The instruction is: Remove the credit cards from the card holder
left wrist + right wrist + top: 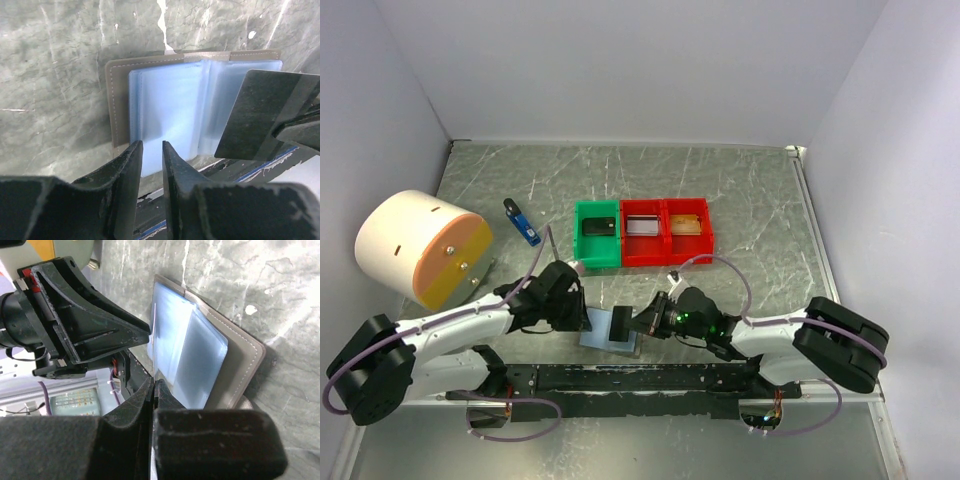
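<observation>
Top view: the card holder (603, 336) lies largely visible between the left tool (582, 319) and right tool (642, 322); the contents of the green tray (597, 205) are too small to identify. Left wrist view: the dark card (260, 115), pinched by the right tool, masks the holder's right panel; whether the left tool grips the near panel cannot be resolved. Right wrist view: the card appears edge-on, faces unseen.

card holder (167, 110): grey-brown, pale blue panels | card (260, 115): black | table (740, 190): grey-veined marble
</observation>
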Robot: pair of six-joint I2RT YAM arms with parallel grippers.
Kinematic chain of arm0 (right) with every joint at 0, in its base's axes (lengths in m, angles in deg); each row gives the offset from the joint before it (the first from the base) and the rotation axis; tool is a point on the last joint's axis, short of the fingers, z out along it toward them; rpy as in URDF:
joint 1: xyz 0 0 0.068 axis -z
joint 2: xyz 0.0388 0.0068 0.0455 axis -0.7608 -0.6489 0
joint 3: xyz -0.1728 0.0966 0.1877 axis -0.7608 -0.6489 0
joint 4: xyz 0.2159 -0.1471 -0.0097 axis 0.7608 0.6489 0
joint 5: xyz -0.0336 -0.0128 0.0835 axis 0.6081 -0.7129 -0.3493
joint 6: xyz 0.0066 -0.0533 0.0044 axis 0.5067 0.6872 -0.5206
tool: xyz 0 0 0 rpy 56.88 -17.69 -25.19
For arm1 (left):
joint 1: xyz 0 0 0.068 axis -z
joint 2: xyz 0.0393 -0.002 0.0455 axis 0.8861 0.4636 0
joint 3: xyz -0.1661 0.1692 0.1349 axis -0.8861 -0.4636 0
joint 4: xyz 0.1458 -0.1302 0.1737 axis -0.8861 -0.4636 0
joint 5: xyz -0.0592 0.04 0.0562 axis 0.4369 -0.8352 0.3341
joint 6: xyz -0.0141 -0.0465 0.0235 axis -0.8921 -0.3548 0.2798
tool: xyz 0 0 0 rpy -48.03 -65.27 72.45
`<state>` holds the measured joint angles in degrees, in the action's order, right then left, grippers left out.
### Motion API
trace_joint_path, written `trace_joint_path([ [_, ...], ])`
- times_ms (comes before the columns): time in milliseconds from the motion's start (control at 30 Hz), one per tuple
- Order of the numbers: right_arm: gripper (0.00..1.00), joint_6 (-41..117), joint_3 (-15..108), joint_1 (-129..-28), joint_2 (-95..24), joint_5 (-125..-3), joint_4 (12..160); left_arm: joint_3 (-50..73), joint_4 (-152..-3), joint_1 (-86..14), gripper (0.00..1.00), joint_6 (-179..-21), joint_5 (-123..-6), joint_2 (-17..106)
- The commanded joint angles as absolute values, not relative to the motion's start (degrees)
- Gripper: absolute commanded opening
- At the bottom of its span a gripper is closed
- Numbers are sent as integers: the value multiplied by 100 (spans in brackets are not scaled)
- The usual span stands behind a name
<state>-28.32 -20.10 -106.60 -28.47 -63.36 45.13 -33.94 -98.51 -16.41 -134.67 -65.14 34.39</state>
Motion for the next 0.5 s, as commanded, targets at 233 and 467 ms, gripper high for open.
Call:
trace_joint_path([
  [233,0,-2052,-1781,-10660,-2667,-6608,4159,-2523,-10832,-1625,51,-13282,-7220,2893],
  [467,0,-1327,-1353,-10831,-2398,-6741,4516,-2058,-11391,-1753,75,-13030,-7493,2771],
])
